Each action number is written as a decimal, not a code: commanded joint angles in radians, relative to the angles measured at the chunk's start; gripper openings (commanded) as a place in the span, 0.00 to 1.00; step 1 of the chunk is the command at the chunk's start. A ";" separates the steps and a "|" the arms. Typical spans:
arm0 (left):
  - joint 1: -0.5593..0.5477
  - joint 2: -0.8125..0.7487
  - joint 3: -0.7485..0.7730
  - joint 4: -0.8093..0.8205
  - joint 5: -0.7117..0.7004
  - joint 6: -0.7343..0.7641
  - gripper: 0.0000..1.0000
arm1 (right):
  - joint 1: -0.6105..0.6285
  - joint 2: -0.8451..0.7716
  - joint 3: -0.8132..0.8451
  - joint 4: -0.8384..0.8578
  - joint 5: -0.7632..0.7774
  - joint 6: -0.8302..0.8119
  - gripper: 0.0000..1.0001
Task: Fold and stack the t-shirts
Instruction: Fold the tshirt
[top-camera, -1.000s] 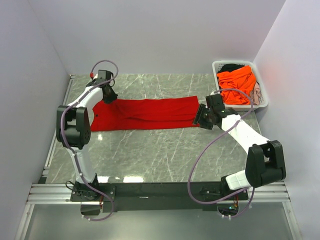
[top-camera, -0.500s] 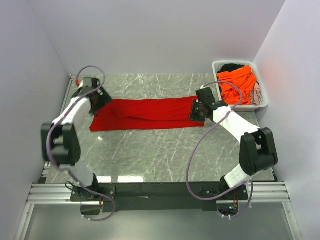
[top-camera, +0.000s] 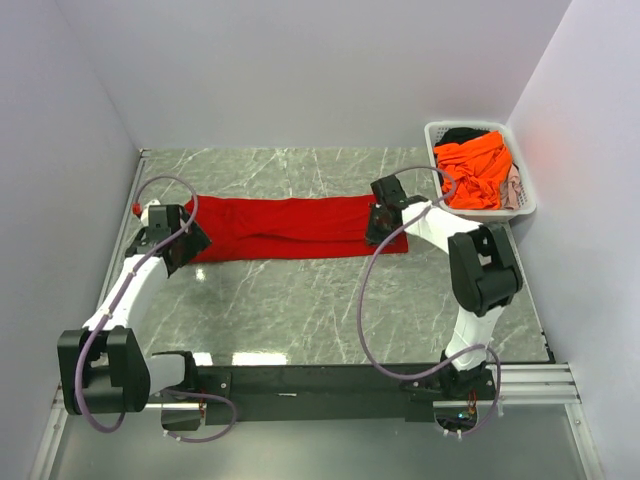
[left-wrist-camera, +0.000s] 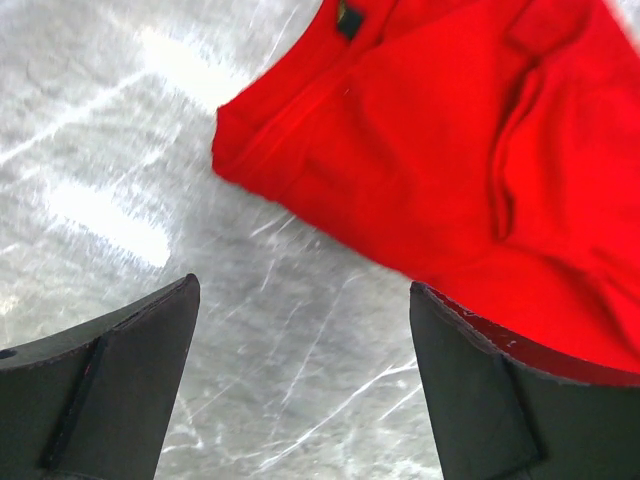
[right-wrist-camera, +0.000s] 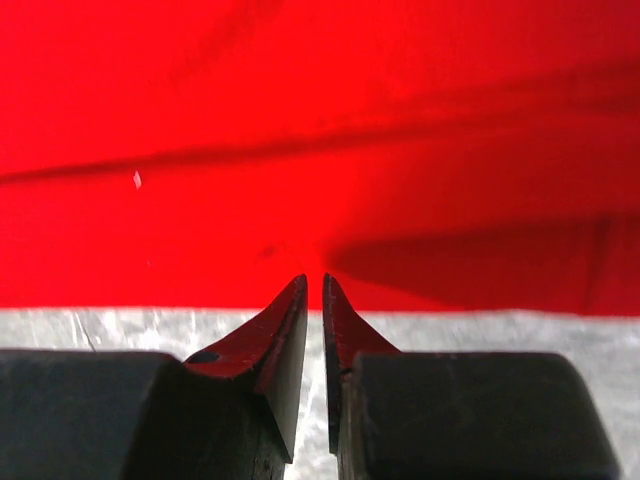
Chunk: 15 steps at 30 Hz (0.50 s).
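A bright red t-shirt (top-camera: 290, 228) lies folded into a long strip across the marble table. My left gripper (top-camera: 186, 246) hovers at the strip's left end, open, with bare table between its fingers (left-wrist-camera: 300, 290) and the red t-shirt (left-wrist-camera: 450, 150) just beyond them. My right gripper (top-camera: 377, 226) sits at the strip's right end. Its jaws (right-wrist-camera: 314, 278) stand almost together, the tips just above the near edge of the red t-shirt (right-wrist-camera: 320, 120). An orange t-shirt (top-camera: 475, 165) lies in the basket on a dark one (top-camera: 462, 133) and a pale one (top-camera: 514, 186).
The white slotted basket (top-camera: 490, 213) stands at the back right corner against the right wall. Walls close in on the left, back and right. A metal rail (top-camera: 300, 380) carries the arm bases at the near edge.
My left gripper let go, opened wide and swung from the back left toward the front beside the shirt's left end. My right gripper moved left onto the shirt's right end and closed.
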 joint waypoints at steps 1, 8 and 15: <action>-0.002 -0.015 -0.017 0.041 -0.012 0.025 0.91 | 0.003 0.040 0.090 0.031 0.038 0.006 0.18; -0.002 -0.014 -0.017 0.053 -0.023 0.034 0.91 | -0.005 0.165 0.214 -0.015 0.092 -0.010 0.18; -0.002 -0.028 -0.020 0.058 -0.026 0.037 0.91 | -0.022 0.202 0.337 -0.069 0.103 -0.019 0.20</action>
